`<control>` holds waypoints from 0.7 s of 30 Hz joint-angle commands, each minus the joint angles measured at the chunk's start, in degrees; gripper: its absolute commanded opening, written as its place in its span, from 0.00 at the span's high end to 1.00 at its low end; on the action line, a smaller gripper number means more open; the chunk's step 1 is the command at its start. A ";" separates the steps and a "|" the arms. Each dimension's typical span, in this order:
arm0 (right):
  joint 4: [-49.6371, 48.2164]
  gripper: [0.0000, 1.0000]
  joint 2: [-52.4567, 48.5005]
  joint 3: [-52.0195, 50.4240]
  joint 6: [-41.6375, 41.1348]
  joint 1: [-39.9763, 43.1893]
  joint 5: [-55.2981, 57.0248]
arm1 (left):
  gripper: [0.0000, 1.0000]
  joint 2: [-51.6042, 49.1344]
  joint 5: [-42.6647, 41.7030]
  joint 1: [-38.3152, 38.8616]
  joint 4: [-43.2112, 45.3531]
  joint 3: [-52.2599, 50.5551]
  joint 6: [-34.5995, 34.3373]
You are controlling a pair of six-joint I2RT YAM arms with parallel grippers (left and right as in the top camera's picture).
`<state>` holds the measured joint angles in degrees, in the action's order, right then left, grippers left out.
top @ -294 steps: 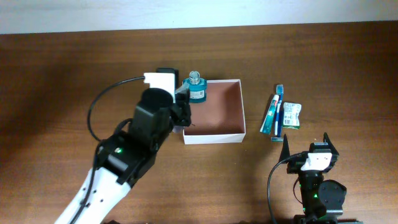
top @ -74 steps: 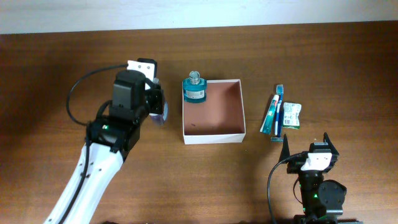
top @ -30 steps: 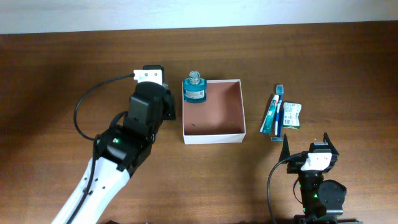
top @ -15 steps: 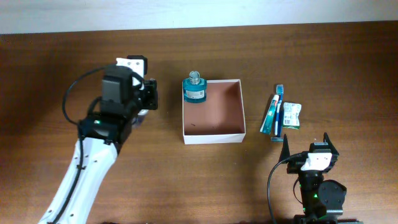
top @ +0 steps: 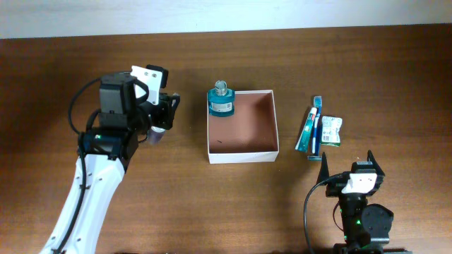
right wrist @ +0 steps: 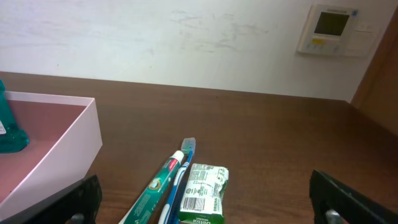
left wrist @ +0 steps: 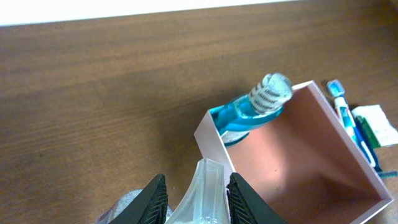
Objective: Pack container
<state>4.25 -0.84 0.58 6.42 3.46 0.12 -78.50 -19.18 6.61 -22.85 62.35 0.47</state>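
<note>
- Sees the left gripper (left wrist: pixel 196 185) carried, over the last second, from just beside the left wall of the square, shallow, white-walled container with the reddish-brown inside (top: pixel 242 156) out to the upper left of the overhead frame, now well apart from that wall.
- Finds its two black fingers clamped on a clear, colourless plastic item (left wrist: pixel 200 208), possibly a small bottle. Cannot tell more, with only its upper end showing at the bottom edge of the wrist view.
- Leaves the container where it was, in the middle of the overhead frame, with most of its floor bare.
- Keeps the round teal-blue bottle with the ribbed clear cap (top: pixel 222 101) at the container's upper-left corner, leaning at the rim. Cannot tell whether it is fully inside.
- Shows no shift in the blue-and-green toothpaste tube (top: pixel 308 130) or the green-and-white packet (top: pixel 330 130), which lie side by side on the wood right of the container, both outside it.
- Has the right gripper (top: pixel 347 161) parked at the lower right of the overhead frame, jaws spread wide with nothing between them.
- Reads, as a judgement, like a carry gone away from its goal: the item is held but now lies farther from the box, perhaps for a fresh approach.
- Calls for a return over the open top before any release.
- Counts the packing as barely begun, with at least three items yet to go in.
</note>
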 commanded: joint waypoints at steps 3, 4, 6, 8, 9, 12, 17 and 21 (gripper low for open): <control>0.33 0.02 0.44 -0.26 0.24 0.33 -0.11 | 0.71 -3.67 -1.66 -0.39 1.31 0.46 2.67; 0.33 0.02 0.44 -0.26 0.24 0.33 -0.11 | 0.72 -4.26 -1.70 -0.39 1.60 0.46 2.64; 0.33 0.02 0.44 -0.26 0.24 0.33 -0.09 | 0.73 -5.09 -2.49 -0.39 2.23 0.46 2.64; 0.33 0.02 0.44 -0.26 0.24 0.33 -0.11 | 0.73 -5.18 -3.19 -0.42 2.64 0.46 2.64; 0.33 0.02 0.44 -0.26 0.22 0.33 -0.11 | 0.73 -5.18 -3.43 -0.42 2.82 0.46 2.64; 0.33 0.02 0.44 -0.26 0.24 0.33 -0.11 | 0.73 -5.18 -3.56 -0.87 3.08 0.46 2.62; 0.33 0.02 0.44 -0.26 0.24 0.33 -0.11 | 0.76 -5.18 -4.70 -2.12 3.13 0.46 2.62; 0.33 0.02 0.44 -0.26 0.24 0.33 -0.11 | 0.76 -5.18 -9.66 -4.50 4.24 0.46 2.60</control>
<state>4.25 -0.84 0.58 6.46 3.46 0.14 -84.23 -23.42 4.05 -20.18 62.35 1.58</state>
